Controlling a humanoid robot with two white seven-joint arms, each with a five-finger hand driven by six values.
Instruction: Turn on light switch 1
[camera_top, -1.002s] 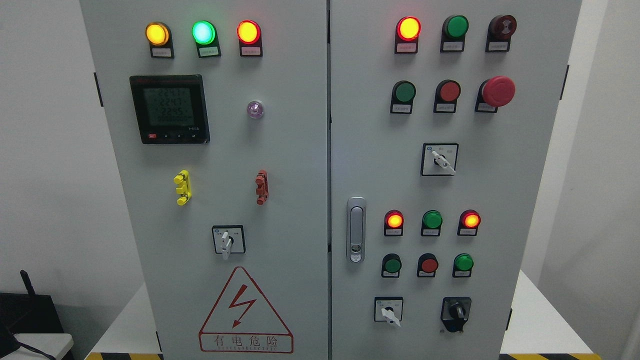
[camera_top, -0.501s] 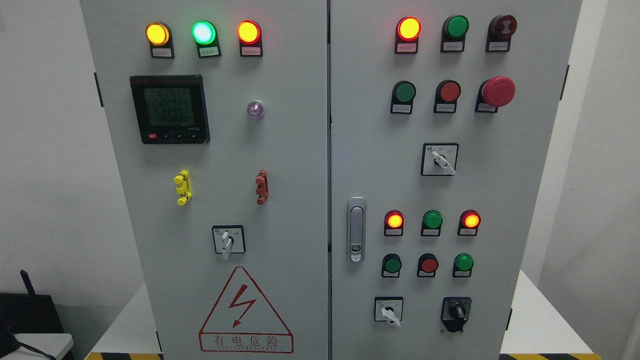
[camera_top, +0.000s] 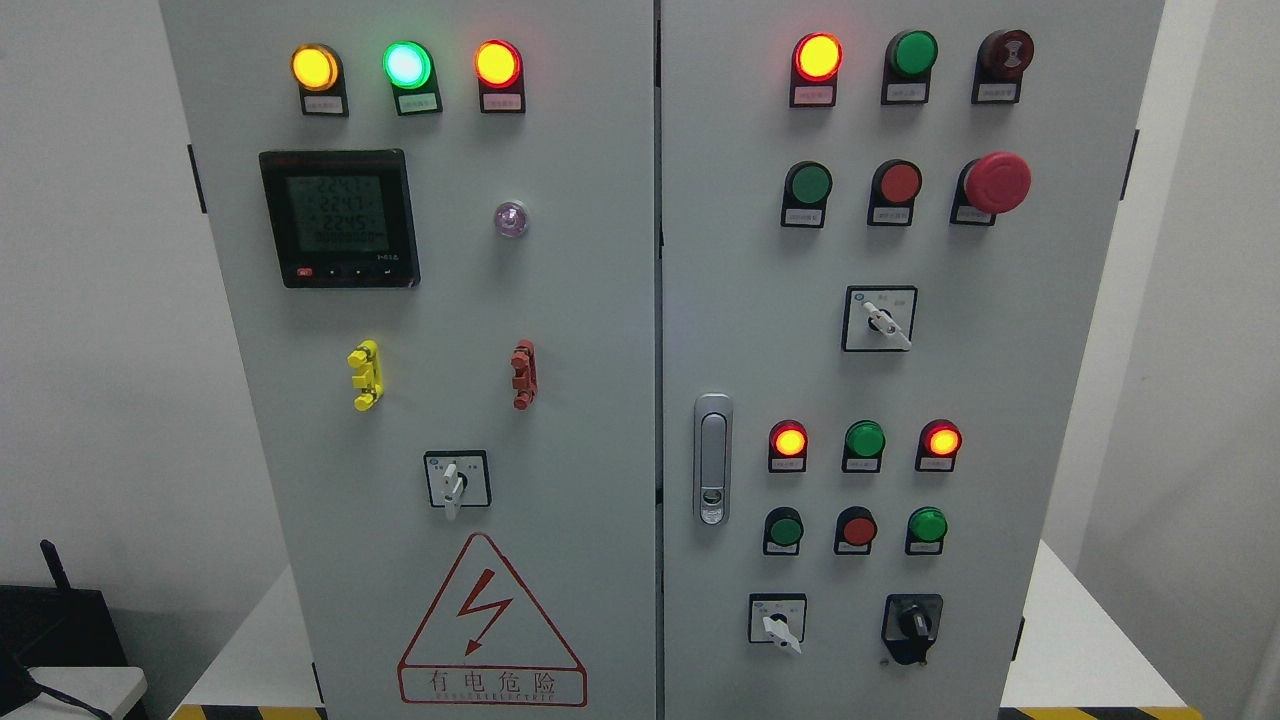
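Digital meter (camera_top: 338, 218) upper left, red mushroom button (camera_top: 996, 182) upper right, triangular warning sign (camera_top: 490, 622) at bottom.

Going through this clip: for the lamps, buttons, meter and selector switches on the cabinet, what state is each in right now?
Top-left lamp row: yellow, green, red all lit.
Meter: display on.
Top-right red lamp: lit.
Green lamp beside it: unlit.
Emergency stop: not touched.
Middle lamp row: outer red two lit, green unlit.
Left door selector: handle pointing down.
Door handle: flush, closed.
Robot hands: not in view.
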